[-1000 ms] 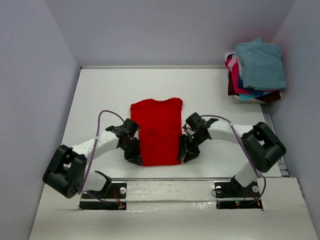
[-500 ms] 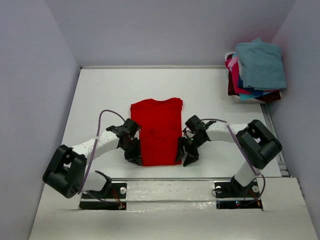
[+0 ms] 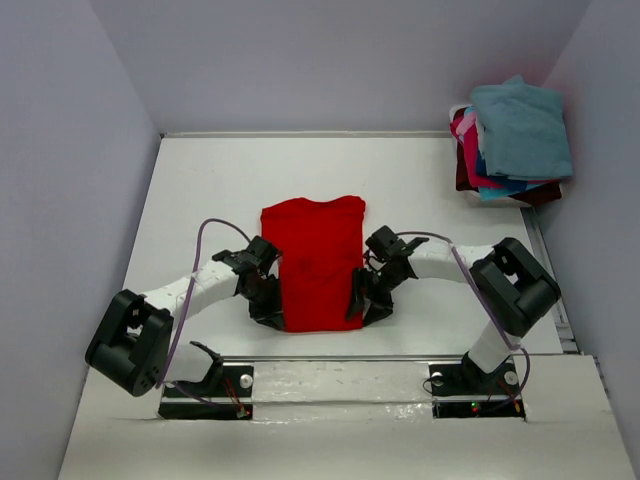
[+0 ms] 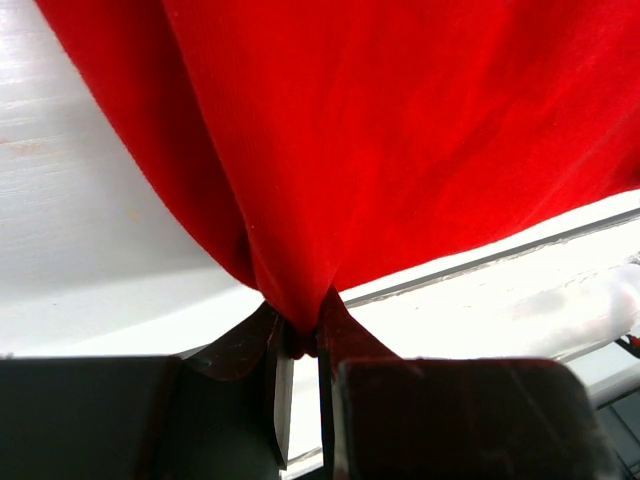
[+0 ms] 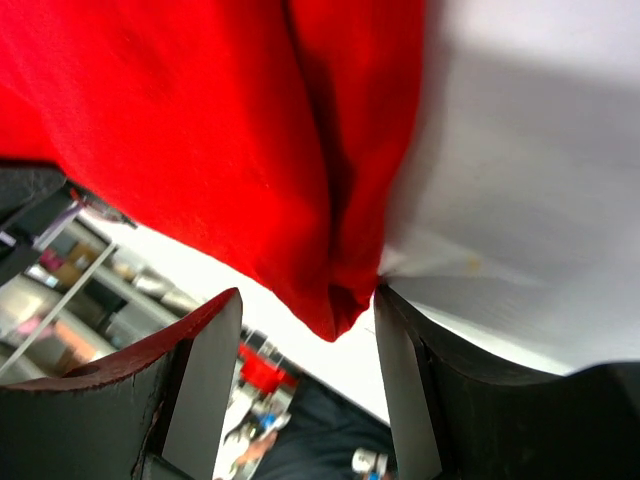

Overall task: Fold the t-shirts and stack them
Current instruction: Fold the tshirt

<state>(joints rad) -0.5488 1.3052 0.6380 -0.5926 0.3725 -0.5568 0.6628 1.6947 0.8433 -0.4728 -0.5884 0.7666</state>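
Note:
A bright red t-shirt (image 3: 314, 262) lies folded into a long strip in the middle of the table, collar end far. My left gripper (image 3: 270, 312) is shut on its near left corner; the left wrist view shows the red cloth (image 4: 350, 150) pinched between the jaws of that gripper (image 4: 300, 345). My right gripper (image 3: 363, 308) stands at the near right corner, jaws open. In the right wrist view the red corner (image 5: 340, 300) hangs between the spread fingers of that gripper (image 5: 305, 330), touching the right one. Other t-shirts, teal-blue, pink and dark maroon, are piled (image 3: 512, 140) at the far right.
The pile of shirts overhangs the table's far right corner by the wall. Grey walls close in the left, far and right sides. The arm bases (image 3: 340, 382) sit on a mounting strip along the near edge.
My right gripper has opened wider and shifted left, closing in on the shirt's near right corner. The left gripper has kept its hold and not moved.

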